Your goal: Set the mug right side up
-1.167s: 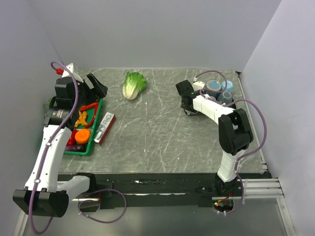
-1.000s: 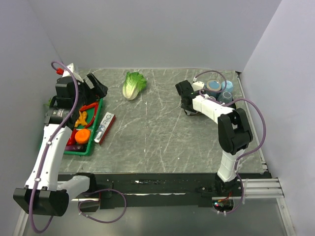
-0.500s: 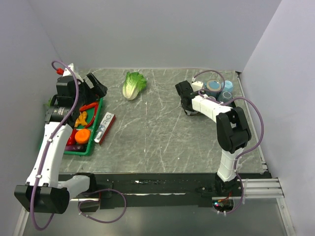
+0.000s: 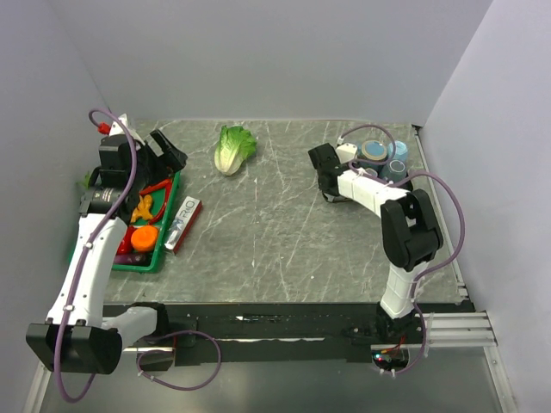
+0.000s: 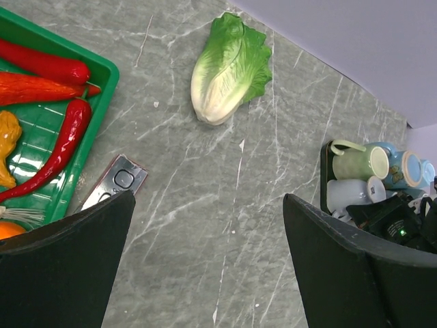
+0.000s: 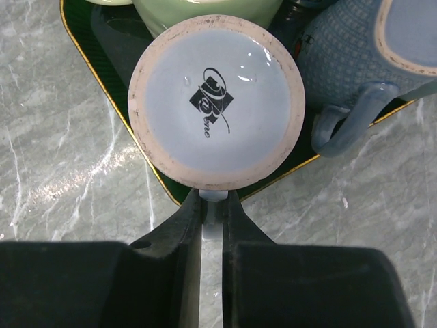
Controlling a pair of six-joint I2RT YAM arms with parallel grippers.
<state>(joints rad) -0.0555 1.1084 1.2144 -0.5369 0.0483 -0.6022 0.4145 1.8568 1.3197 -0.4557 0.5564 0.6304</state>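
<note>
Grip made: my right claw (image 6: pixel 212 199) pinches the handle (image 6: pixel 212 196) of the base-up pale ceramic mug (image 6: pixel 216 102); flipping remains. Left claw (image 5: pixel 209 198) gapes.

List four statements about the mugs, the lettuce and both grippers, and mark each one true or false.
1. The upside-down mug shows its base, which bears a printed logo. True.
2. The right gripper has its jaws wide open, clear of that mug. False: the jaws are shut on the mug's handle.
3. The lettuce lies on the table, outside the green tray. True.
4. The left gripper holds a red pepper. False: its jaws are open and empty, and the red peppers lie in the green tray.
</note>
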